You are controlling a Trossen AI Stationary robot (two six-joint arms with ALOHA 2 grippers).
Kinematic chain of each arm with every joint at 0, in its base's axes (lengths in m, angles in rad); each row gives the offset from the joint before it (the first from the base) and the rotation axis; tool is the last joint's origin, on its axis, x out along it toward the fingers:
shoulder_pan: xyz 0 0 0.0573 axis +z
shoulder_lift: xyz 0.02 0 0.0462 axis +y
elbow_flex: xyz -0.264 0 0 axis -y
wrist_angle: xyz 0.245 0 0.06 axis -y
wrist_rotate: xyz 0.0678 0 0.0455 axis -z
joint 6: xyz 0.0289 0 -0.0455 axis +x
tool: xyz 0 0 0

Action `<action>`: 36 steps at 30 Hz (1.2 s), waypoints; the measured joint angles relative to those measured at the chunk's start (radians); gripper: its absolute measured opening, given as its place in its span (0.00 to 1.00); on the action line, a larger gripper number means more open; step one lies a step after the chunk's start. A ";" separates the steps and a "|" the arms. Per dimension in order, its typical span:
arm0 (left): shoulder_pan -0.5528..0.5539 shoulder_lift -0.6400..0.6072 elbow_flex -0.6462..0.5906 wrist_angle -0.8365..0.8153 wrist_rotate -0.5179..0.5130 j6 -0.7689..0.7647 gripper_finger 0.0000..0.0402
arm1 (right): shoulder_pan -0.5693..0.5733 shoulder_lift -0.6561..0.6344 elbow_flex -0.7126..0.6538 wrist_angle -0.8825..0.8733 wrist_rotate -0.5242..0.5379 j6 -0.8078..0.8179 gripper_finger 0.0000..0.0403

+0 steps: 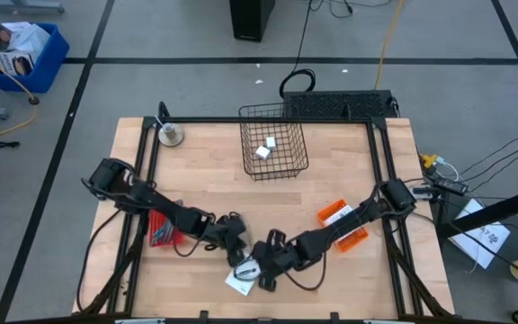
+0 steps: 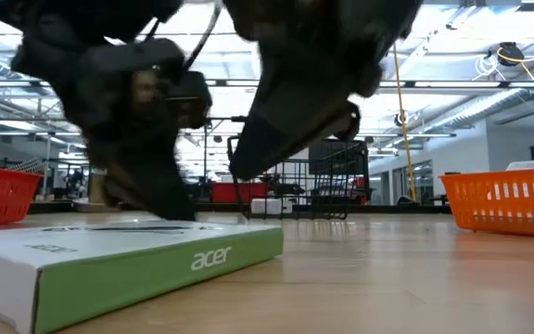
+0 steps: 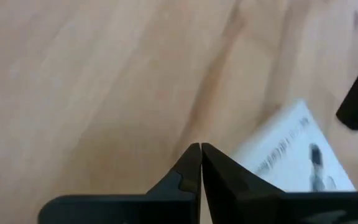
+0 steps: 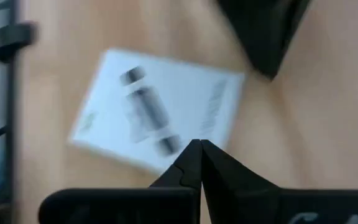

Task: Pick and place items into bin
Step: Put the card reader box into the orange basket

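Left gripper (image 1: 237,255): low over the counter near the middle of its front edge, jaws closed on nothing, just beside the white box.
Right gripper (image 1: 263,270): also at the front edge, right next to the left one, jaws closed and empty, tip above the white box.
White box (image 1: 241,280): flat on the counter at the front edge, green side with "acer" lettering in the low view; black marks on its top.
Wire basket (image 1: 274,165): at the counter's back edge, middle; two small white blocks (image 1: 266,148) lie inside.
Orange item (image 1: 342,223): right of centre, partly under the right arm; possibly a package.
Red item (image 1: 162,228): near the left edge, beneath the left arm.
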 joint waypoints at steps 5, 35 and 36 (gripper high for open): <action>-0.037 -0.073 -0.001 -0.084 0.052 -0.023 0.01 | 0.038 0.001 0.000 0.023 -0.032 0.018 0.00; -0.155 0.052 0.000 0.059 0.069 -0.222 0.01 | 0.039 0.095 -0.148 0.375 -0.108 0.209 0.00; -0.152 0.052 -0.001 0.063 0.068 -0.218 0.01 | 0.033 0.095 -0.149 0.382 -0.109 0.190 0.00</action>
